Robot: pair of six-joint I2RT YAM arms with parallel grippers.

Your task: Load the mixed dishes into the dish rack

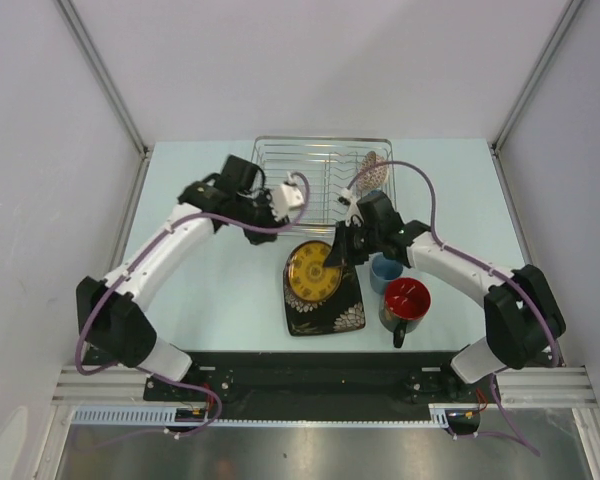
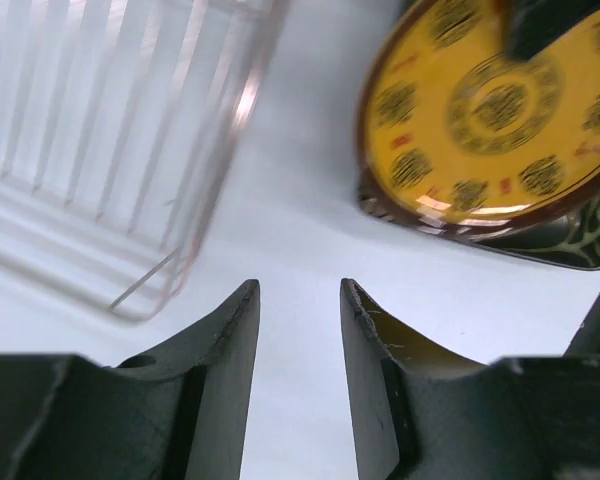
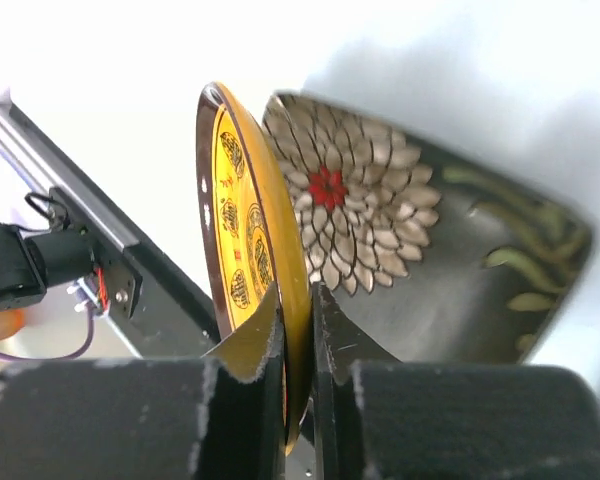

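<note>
Right gripper (image 3: pixel 298 300): pinched on rim of yellow round plate (image 3: pixel 242 230), tilted up off dark square plate (image 3: pixel 450 270). Left gripper (image 2: pixel 300 290): spread, empty, just beside dish rack (image 2: pixel 238 110) corner.

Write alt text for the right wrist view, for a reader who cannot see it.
The right gripper has its jaws shut on the rim of a yellow round plate, seen almost edge-on. Beyond it a dark square plate with a pale flower pattern and a red centre lies on the pale table.
</note>
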